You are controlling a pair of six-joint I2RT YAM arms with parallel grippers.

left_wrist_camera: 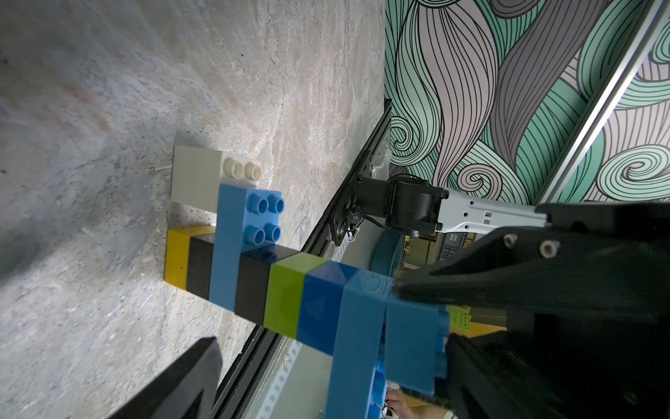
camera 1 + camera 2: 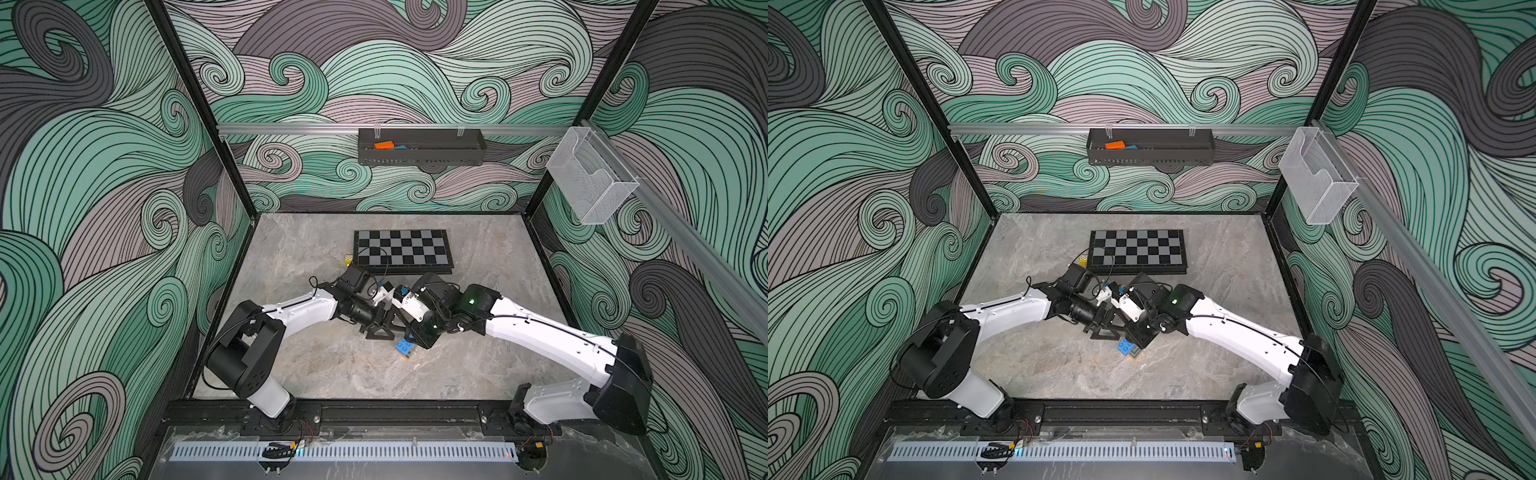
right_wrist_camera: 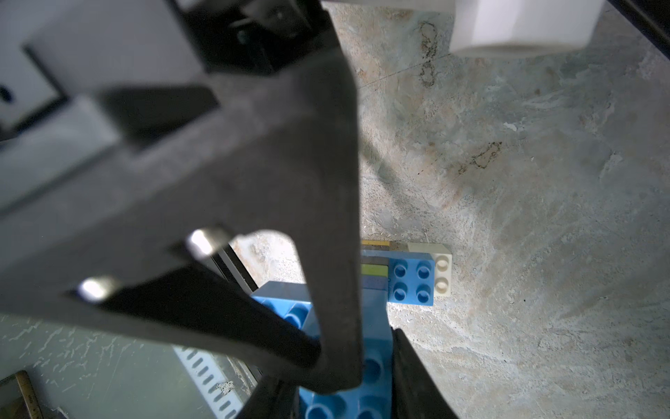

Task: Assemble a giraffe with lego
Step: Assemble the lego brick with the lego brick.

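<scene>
Brick giraffe point(image 1: 286, 290) stands near the middle of the desk point(image 2: 478, 365), yellow and white feet down, long axis upright. The right arm's fingers point(image 1: 507, 268) pinch its blue head from above. The left arm's fingers point(image 1: 181, 381), spread wide and gripping nothing, hang just beside the head. The right arm looks best placed to steady or release it.

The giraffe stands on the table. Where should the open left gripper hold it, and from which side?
Take the giraffe probably at its black-and-green neck, coming in level from the side. The neck's faces are flat and smooth, the column stands upright, and the right gripper holds the head.
</scene>
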